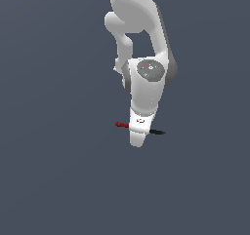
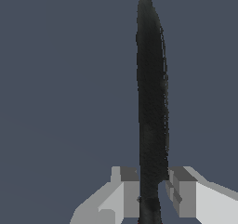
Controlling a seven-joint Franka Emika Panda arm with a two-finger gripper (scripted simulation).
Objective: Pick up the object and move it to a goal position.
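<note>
My gripper [image 1: 138, 140] points down, the white hand hanging below my arm [image 1: 141, 39] against a plain blue-grey ground [image 1: 49, 180]. Across it lies the rod [image 1: 122, 125] — thin, short, narrower than my hand. In the exterior view its red half sticks out from behind my hand toward the exterior view's left, and its black half [image 1: 157, 131] pokes out on the exterior view's right, a little lower, so the rod sits at a slight tilt. My hand covers its middle there.

From my wrist, the rod [image 2: 151, 102] runs as a long dark shape straight away from between my fingers [image 2: 125, 190]. Only the black half shows here; a speck of red is just visible at the edge of the frame beneath it. The two grey pads stand one on each side of the rod — the one finger looks to be touching it, while the other finger [image 2: 183, 193] is just beside it with what may be a thin sliver of gap. So my fingers are drawn in close around the rod, pinching it or nearly so; I cannot tell for certain that both pads press on it. I also cannot tell whether the rod rests on the ground or hangs clear of it.
</note>
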